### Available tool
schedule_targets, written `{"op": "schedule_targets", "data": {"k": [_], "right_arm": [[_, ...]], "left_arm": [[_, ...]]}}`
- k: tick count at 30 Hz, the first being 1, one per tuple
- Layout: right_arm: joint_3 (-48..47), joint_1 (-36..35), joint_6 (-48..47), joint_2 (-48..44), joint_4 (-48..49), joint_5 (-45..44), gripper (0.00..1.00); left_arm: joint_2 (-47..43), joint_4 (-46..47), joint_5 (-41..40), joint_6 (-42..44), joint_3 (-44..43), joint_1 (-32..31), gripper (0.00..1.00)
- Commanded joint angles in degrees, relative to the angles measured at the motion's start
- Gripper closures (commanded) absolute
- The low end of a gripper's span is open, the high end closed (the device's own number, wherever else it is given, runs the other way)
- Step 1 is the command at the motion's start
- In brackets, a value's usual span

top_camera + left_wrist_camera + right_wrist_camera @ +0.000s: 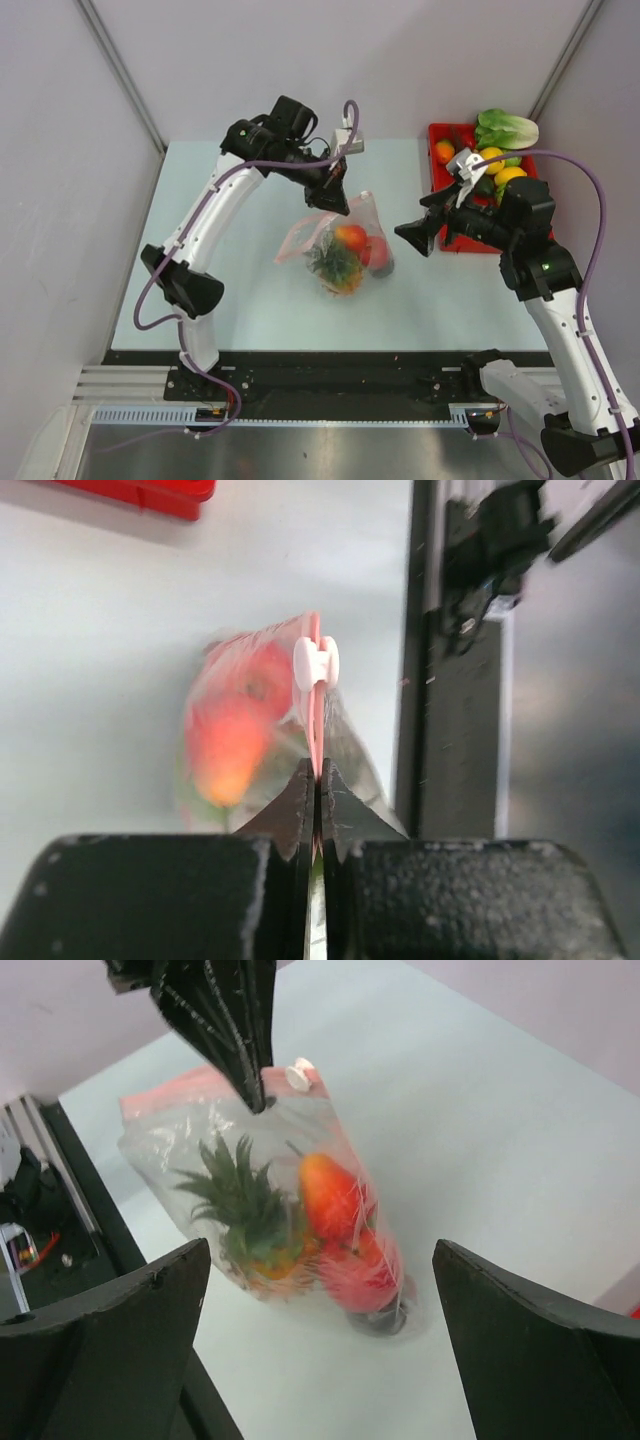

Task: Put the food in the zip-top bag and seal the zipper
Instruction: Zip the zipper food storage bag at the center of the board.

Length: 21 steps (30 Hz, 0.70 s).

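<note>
Left claw (pixel 317 780): clamped tight on the zipper (pixel 316 735), pinching the pink strip just beside the white slider (pixel 316 663).
Right claw (pixel 412 236): spread wide, nothing in it, facing the bag from the tray side, a little apart.
Bag (pixel 165 1150): hanging from the left claw mid-table, its bottom seemingly resting on the table (pixel 250 310).
Food (pixel 335 1195): four pieces inside the bag, one spiky-leaved; more lies on the tray (pixel 437 135).
Step, I'd say: sealing, with the right claw going for the slider.
Doing it well: left holds firm, strip taut and level; right closes squarely on the slider, then draws it straight along the strip, no twisting.
Watch: too hard a pull could drag the strip out of the pinch.
</note>
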<state>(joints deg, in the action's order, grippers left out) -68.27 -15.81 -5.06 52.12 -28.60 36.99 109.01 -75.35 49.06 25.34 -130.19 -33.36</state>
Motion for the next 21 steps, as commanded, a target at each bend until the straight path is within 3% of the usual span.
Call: {"op": "schedule_targets", "data": {"k": [1,5,11,14,16,21], "right_arm": [[-0.81,0.70,-7.33,-0.62,-2.78,9.14,0.06],[-0.81,0.43,-8.91,1.40,-1.99,12.13,0.13],[-0.81,-3.34,-20.77,3.69,-3.83,14.42,0.23],[-0.81,-5.45,-24.99,3.69,-4.88,14.95,0.31],[-0.81,-7.55,-27.80,3.69,-6.11,14.25,0.43],[-0.81,-10.03,-27.72,4.39,-5.24,11.88,0.61]], "left_arm": [[-6.35,-8.67,-5.10,17.69,1.42,-5.11,1.00],[-8.64,-8.58,-6.96,20.10,6.26,-8.82,1.00],[-8.64,-8.32,-3.18,21.68,5.83,-9.26,1.00],[-8.38,-8.06,-2.91,22.73,5.83,-9.61,1.00],[-8.20,-8.06,-2.39,23.35,5.82,-9.88,1.00],[-8.20,-6.21,-2.83,20.89,6.70,-10.32,1.00]]}}
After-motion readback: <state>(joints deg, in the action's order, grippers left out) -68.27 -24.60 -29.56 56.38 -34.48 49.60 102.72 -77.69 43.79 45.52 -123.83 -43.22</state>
